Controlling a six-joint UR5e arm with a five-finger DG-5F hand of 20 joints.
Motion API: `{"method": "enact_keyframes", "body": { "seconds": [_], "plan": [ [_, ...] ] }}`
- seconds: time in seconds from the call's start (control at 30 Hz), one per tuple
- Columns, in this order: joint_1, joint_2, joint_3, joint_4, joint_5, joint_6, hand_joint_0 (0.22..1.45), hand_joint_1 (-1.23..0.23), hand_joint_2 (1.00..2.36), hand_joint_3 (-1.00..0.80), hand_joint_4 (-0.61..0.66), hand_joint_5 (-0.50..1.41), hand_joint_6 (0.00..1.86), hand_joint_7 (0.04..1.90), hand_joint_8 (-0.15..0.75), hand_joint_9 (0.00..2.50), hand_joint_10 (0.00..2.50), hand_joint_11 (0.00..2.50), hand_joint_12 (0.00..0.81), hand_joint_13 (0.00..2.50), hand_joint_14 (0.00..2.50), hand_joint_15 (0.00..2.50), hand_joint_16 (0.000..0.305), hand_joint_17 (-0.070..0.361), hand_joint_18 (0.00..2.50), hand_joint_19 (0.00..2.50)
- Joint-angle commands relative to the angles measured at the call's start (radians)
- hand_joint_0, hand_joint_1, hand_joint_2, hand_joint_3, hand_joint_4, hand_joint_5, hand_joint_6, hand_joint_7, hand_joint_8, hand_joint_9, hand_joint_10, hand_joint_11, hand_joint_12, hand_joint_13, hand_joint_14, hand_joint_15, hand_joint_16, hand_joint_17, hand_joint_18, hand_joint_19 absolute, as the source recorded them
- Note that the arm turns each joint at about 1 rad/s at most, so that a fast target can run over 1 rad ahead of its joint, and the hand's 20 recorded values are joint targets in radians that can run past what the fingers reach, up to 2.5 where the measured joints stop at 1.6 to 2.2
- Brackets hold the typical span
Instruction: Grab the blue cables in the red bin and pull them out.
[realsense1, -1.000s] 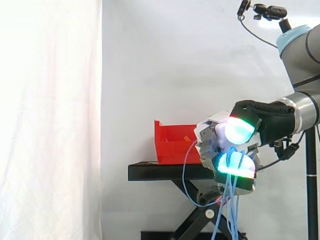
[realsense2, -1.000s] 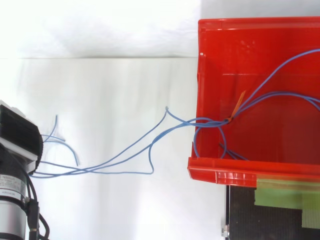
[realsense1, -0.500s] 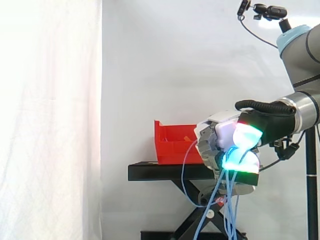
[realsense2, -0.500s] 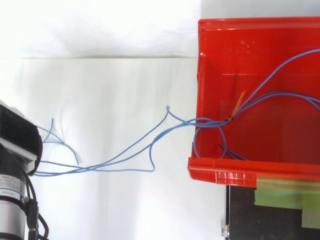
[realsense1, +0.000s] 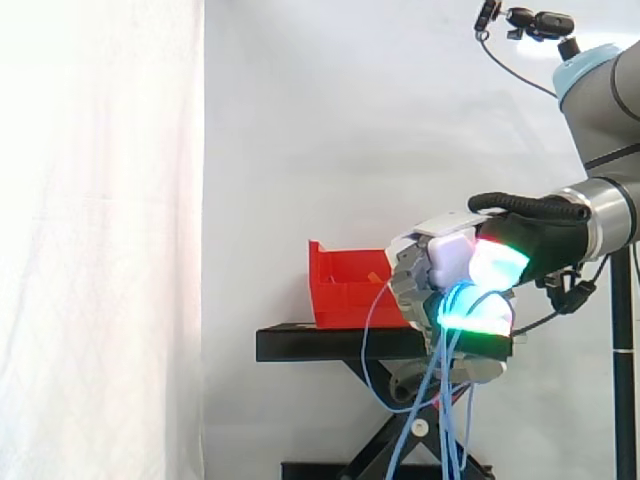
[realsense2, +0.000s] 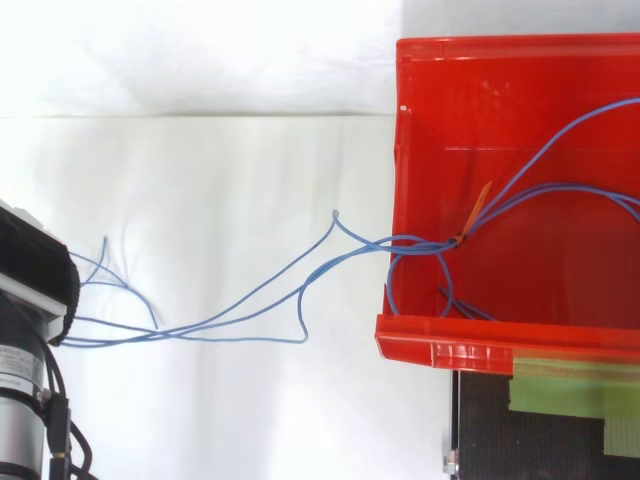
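White curtain (realsense1: 100, 240) closes off the scene on the left and hangs as a plain backdrop behind the work.

Nearest in the side view, the hand (realsense1: 445, 262) comes in from the right and sits just right of the bin, at about the height of the stand's top. Its fingers are curled tight into a fist, the glowing fingertips (realsense1: 497, 265) folded in against the palm, and they clamp a bundle of blue cables (realsense2: 180, 333). Below the fist the loose strands hang straight down in front of the stand's legs. One strand loops out to the left before rising to the bin.

Seen from above, the cables stretch from the left edge across the open white floor to the red bin (realsense2: 430, 345) and climb over its left wall. Part of them lies inside the bin, where an orange tie (realsense2: 482, 200) gathers the strands near that wall. From there they fan out to the right.

Farther back in the side view, the bin rests on the black stand (realsense1: 320, 345). A strip of green tape (realsense2: 570, 385) lies on the stand just beside the bin's near rim.
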Motion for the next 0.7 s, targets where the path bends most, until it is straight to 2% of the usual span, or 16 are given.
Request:
{"method": "enact_keyframes", "body": {
  "seconds": [0.0,0.27,0.53,0.67],
  "plan": [
    [0.000,0.000,0.004,0.001,0.000,0.000,0.89,-0.97,1.00,-1.00,0.16,0.66,0.60,0.65,0.253,1.10,0.02,1.32,0.311,1.24,0.95,1.53,0.043,0.098,0.98,1.22],
    [-0.001,0.000,0.031,0.003,-0.015,-0.011,0.89,-0.98,1.00,-1.00,0.16,0.65,0.61,0.64,0.252,1.10,0.02,1.31,0.311,1.24,0.95,1.52,0.043,0.098,0.98,1.22],
    [-0.001,0.000,0.031,0.027,-0.020,-0.094,0.90,-0.99,1.00,-1.00,0.16,0.65,0.62,0.63,0.252,1.09,0.02,1.31,0.311,1.23,0.95,1.53,0.043,0.097,0.98,1.22],
    [-0.003,0.000,0.033,0.041,-0.021,-0.109,0.91,-0.99,1.00,-1.00,0.16,0.64,0.63,0.63,0.258,1.08,0.02,1.31,0.317,1.23,0.95,1.53,0.043,0.098,0.98,1.22]
  ]
}}
